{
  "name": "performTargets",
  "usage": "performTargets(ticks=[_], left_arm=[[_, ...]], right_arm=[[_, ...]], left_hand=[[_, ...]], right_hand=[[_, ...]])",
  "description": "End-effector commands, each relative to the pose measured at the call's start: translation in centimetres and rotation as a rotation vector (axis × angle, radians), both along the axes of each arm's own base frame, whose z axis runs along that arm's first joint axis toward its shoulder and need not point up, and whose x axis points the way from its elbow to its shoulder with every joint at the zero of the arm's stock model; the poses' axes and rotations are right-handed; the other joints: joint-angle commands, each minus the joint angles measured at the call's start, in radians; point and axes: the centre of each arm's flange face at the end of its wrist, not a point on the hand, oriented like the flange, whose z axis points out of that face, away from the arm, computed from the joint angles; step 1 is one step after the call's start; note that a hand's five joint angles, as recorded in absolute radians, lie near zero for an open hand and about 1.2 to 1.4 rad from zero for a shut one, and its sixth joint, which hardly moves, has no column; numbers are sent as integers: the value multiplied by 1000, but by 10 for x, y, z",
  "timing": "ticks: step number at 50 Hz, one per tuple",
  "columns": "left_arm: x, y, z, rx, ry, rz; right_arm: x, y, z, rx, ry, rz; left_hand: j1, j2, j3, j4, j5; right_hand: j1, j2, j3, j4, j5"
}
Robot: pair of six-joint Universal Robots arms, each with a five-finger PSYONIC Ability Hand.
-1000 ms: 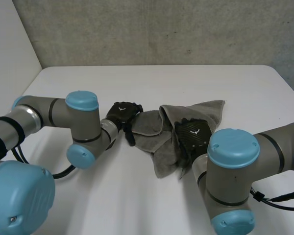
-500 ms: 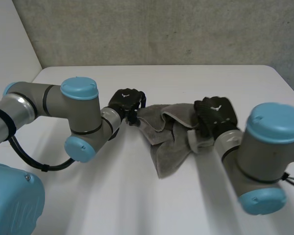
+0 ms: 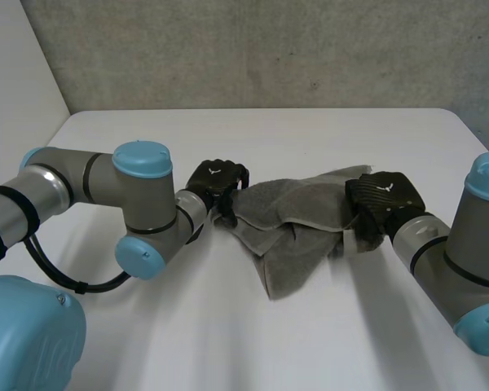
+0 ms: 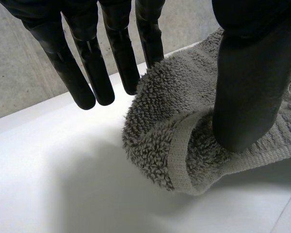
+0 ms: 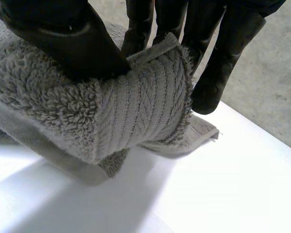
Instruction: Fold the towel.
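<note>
Grey terry towel [image 3: 297,213] is hanging bunched between your two hands near the middle of the white table [image 3: 269,134]. You are holding it by its two ends.

Your left hand [image 3: 216,181] is gripping the towel's left end. In the left wrist view the thumb [image 4: 247,87] is pressing into the cloth just above the flat hem [image 4: 177,160], which is curling round the end below it. One finger is sitting behind the pile, while the other fingers [image 4: 87,73] are pointing straight down beside the cloth, clear of it.

Your right hand [image 3: 381,204] is clamping the right end. In the right wrist view the thumb [image 5: 63,36] is bearing down on the looped pile and the fingers [image 5: 223,53] are curling behind the ribbed woven band [image 5: 145,104], which is wrapping over between them. Beyond it, a hemmed corner [image 5: 196,136] is lying flat on the table.

Between the hands the upper edge is slack. A loose fold [image 3: 281,273] is drooping on the robot's side; you cannot tell whether it is touching the table.

White tabletop is spreading on all sides of the towel: back toward the concrete wall [image 3: 269,49], out to both side edges, and forward between the two arms.
</note>
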Motion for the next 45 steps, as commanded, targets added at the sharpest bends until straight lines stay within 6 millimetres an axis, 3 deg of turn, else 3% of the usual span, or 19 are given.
performTargets(ticks=[1, 9, 22, 27, 29, 30, 33, 34, 35, 36, 37, 38, 39, 40, 41, 42, 43, 44, 45], left_arm=[[0, 0, -5, 6, -9, 0], [-1, -1, -12, 12, -11, 2], [2, -13, -17, -17, -27, 96], [-1, -11, -19, -12, -24, 88], [-2, -10, -16, -9, -14, 84], [-2, -10, -16, -9, -14, 84], [-7, -5, -7, -8, 16, 77], [-10, -2, 5, -10, 47, 72], [-10, -2, 5, -10, 48, 72], [-12, 2, 18, -2, 85, 61], [-14, 7, 33, 1, 129, 45], [-14, 7, 34, 1, 129, 45], [-14, 10, 51, 1, 178, 14], [-12, 12, 68, 3, 229, -26], [-12, 12, 68, 3, 229, -26], [-12, 15, 86, -5, 279, -67], [-8, 15, 105, -22, 324, -92], [-8, 15, 105, -22, 324, -92], [-1, 16, 121, -39, 354, -100]], right_arm=[[-16, -15, 0, -10, 1, -61], [-42, -34, -1, -10, 6, -150], [-62, -45, -5, -19, 4, -213], [-61, -45, -5, -17, 3, -212], [-60, -44, -5, -16, 1, -208], [-59, -45, -4, -22, -1, -205], [-58, -47, 8, -58, -15, -190], [-58, -47, 8, -58, -15, -190], [-56, -47, 19, -89, -34, -180], [-54, -48, 35, -134, -52, -166], [-54, -48, 35, -135, -52, -165], [-52, -48, 50, -179, -67, -147], [-49, -47, 66, -221, -81, -125], [-49, -47, 66, -222, -81, -125], [-45, -46, 83, -266, -97, -99], [-45, -46, 83, -266, -98, -98], [-39, -42, 100, -304, -111, -66], [-33, -37, 113, -316, -119, -35], [-33, -37, 113, -316, -119, -35]], left_hand=[[-19, -24, -14, -22, -15], [-13, -18, -9, -16, -9], [57, 53, 62, 55, 61], [310, 305, 314, 307, 314], [651, 646, 655, 648, 655], [653, 648, 658, 650, 657], [653, 648, 658, 650, 657], [653, 648, 658, 650, 657], [653, 648, 658, 650, 657], [653, 648, 658, 650, 657], [653, 648, 658, 650, 657], [653, 648, 658, 650, 657], [653, 648, 658, 650, 657], [653, 648, 658, 650, 657], [653, 648, 658, 650, 657], [653, 648, 658, 650, 657], [653, 648, 658, 650, 657], [653, 648, 658, 650, 657], [653, 648, 658, 650, 657]], right_hand=[[70, 74, 70, 54, 54], [70, 74, 70, 54, 54], [70, 74, 70, 54, 54], [70, 74, 70, 54, 54], [70, 74, 70, 54, 54], [70, 74, 70, 54, 54], [70, 74, 70, 54, 54], [70, 74, 70, 54, 54], [70, 74, 70, 54, 54], [70, 74, 70, 54, 54], [70, 74, 70, 54, 54], [70, 74, 70, 54, 54], [70, 74, 70, 54, 54], [70, 74, 70, 54, 54], [70, 74, 70, 54, 54], [70, 74, 70, 54, 54], [70, 74, 70, 54, 54], [70, 74, 70, 54, 54], [70, 74, 70, 54, 54]])
